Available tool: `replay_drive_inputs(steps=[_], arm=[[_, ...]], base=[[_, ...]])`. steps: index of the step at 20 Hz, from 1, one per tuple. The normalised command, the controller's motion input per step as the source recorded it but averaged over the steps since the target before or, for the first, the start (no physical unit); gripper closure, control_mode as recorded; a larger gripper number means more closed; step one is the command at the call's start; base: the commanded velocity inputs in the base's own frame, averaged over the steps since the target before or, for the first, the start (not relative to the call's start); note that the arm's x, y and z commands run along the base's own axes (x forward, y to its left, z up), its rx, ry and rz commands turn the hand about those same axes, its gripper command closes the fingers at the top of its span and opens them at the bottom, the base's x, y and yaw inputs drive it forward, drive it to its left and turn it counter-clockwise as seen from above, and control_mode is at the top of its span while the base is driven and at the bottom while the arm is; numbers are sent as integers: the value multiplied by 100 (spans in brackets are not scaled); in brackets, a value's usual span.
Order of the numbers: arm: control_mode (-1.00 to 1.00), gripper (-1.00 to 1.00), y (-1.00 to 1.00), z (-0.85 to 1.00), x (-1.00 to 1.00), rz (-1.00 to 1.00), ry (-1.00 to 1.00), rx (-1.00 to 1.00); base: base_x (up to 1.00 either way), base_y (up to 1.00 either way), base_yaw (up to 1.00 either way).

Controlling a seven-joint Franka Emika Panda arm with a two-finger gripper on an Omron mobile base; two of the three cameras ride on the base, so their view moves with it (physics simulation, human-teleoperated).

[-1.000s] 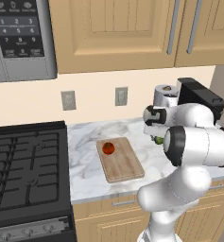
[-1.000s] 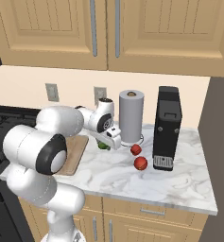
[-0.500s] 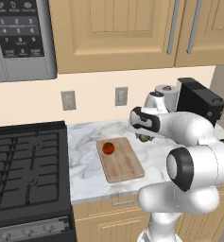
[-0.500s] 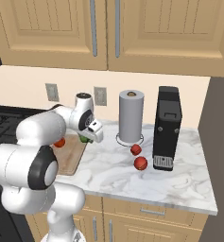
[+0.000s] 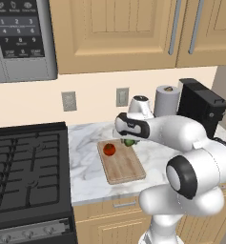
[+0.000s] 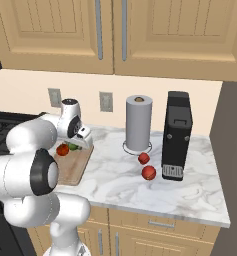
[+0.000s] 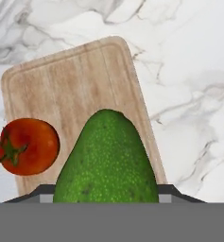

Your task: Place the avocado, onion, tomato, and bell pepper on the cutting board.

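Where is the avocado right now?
The avocado is gripped in the claw, above the far right corner of the cutting board, beside the tomato lying on it.

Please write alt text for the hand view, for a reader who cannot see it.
A green avocado is held in the end effector above a wooden cutting board on a marble counter. A red tomato lies on the board.

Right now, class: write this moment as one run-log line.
pincer: shut on avocado | avocado: held over board | tomato: on board | two red balls: on counter
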Motion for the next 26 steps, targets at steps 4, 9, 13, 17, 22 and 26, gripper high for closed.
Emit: replay_drive_inputs(steps=[4,9,13,17,22,26], arm=[[-100,100,22,-2,10,14,0,0],[-100,100,4,-16,26,11,0,0],[-100,100,0,-20,20,8,0,0],[-100,100,0,-23,20,7,0,0],[-100,100,1,-27,15,5,0,0],[-100,100,6,-30,15,3,1,0]], base=[[0,0,0],[0,0,0],[0,0,0],[0,0,0],[0,0,0],[0,0,0]])
